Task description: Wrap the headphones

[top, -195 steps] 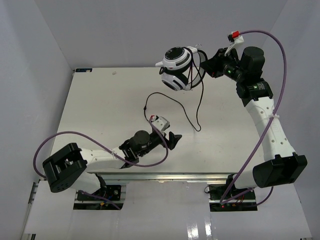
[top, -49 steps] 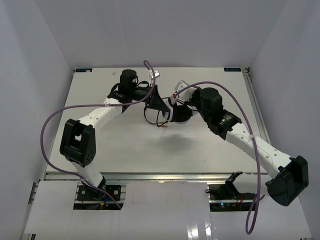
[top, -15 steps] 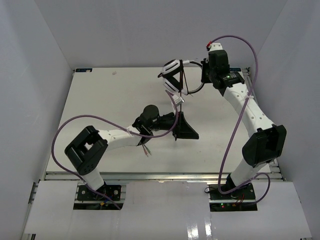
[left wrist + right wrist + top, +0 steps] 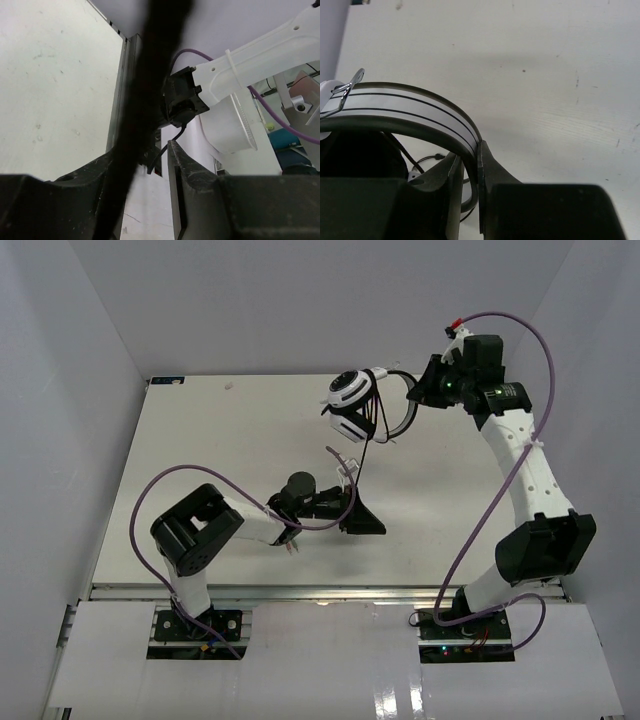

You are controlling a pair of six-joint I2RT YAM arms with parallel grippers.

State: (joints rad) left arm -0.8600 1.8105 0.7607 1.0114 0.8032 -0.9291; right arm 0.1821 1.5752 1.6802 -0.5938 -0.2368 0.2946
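The white headphones hang in the air over the back of the table. My right gripper is shut on the thin headband, which runs between its jaws. The thin black cord drops from the cups to my left gripper, which sits low over the table. In the left wrist view the cord is a thick blurred band crossing the left finger, and a gap shows between the jaws. The cord's loose end lies beside the left forearm.
The white table is boxed in by grey-white walls on three sides. Purple robot cables loop beside both arms. The right arm crosses the left wrist view. The table's metal edge rail runs along the front.
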